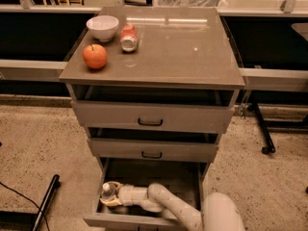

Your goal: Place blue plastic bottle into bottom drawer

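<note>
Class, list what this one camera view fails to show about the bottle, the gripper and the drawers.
1. Blue plastic bottle: only its capped end shows; the gripper, at the left of the bottom drawer, covers the rest.
2. Two upper drawers: insides in shadow under the overhang above.
3. Red-and-white can: print too small to read.
4. Robot arm: cut off by the lower edge.

cabinet top (pixel 183 52) | bowl (pixel 102 27) back-left corner | can (pixel 128 37) just right of bowl | apple (pixel 95 56) left edge, nearer front | gripper (pixel 110 197) inside bottom drawer (pixel 180 174), left side
</note>
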